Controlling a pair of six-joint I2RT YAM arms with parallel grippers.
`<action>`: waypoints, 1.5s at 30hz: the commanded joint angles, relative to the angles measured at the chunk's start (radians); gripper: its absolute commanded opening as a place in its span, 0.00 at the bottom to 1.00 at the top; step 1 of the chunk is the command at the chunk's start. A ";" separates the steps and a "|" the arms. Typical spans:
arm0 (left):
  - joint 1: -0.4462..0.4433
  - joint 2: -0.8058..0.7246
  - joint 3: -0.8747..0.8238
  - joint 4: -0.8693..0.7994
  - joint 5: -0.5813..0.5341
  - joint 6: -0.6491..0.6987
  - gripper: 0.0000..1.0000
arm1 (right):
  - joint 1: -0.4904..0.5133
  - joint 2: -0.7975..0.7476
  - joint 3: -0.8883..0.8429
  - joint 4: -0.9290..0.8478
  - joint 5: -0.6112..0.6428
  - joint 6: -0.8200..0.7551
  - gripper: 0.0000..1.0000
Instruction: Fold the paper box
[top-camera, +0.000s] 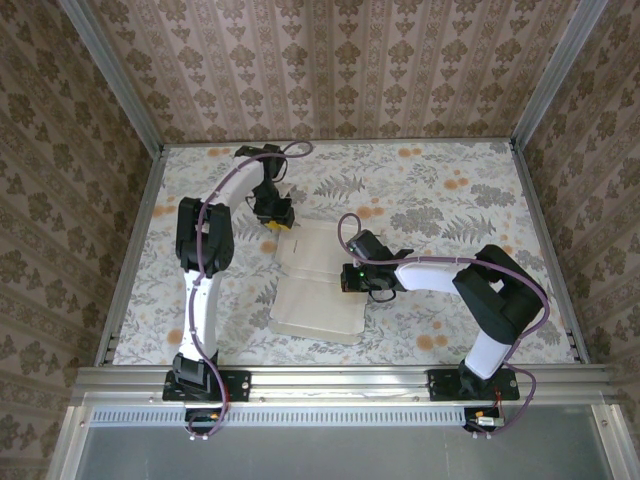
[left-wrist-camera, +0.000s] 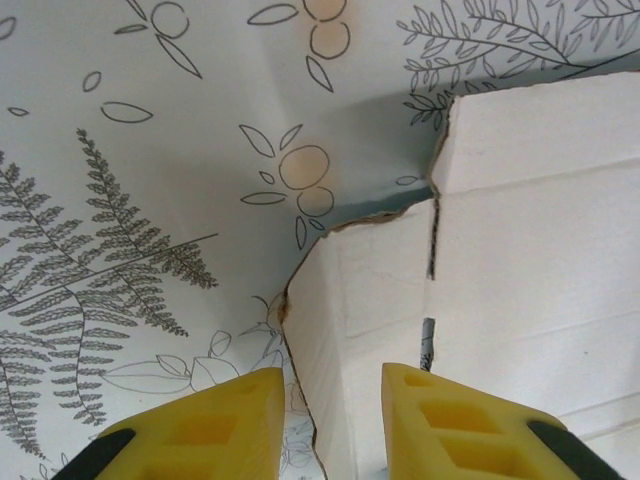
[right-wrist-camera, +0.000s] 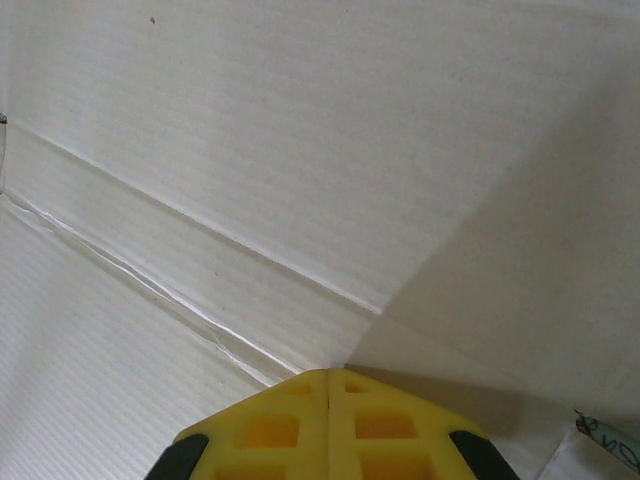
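Observation:
The paper box (top-camera: 315, 300) lies as a flat off-white sheet with creases in the middle of the table. My left gripper (top-camera: 273, 226) is at its far left corner. In the left wrist view a flap (left-wrist-camera: 350, 300) of the paper box (left-wrist-camera: 530, 230) stands raised there. The flap's edge runs between the yellow fingers of the left gripper (left-wrist-camera: 330, 385), which are apart and not clamped on it. My right gripper (top-camera: 345, 277) reaches in from the right, shut. Its joined tips (right-wrist-camera: 330, 375) rest on the card (right-wrist-camera: 300, 150) beside a crease.
A floral cloth (top-camera: 450, 200) covers the table. Metal rails (top-camera: 135, 250) border it left, right and front, with wallpapered walls behind. Bare cloth lies to the right and far side of the sheet.

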 joint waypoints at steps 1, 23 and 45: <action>0.004 0.032 0.040 -0.053 0.028 0.024 0.30 | 0.008 0.034 -0.004 -0.050 0.021 0.007 0.00; 0.010 0.087 0.057 -0.088 0.037 0.042 0.17 | 0.009 0.034 -0.019 -0.032 0.020 0.019 0.00; 0.019 -0.288 -0.300 0.444 0.331 -0.001 0.00 | 0.195 -0.157 -0.049 -0.068 -0.026 -0.167 0.00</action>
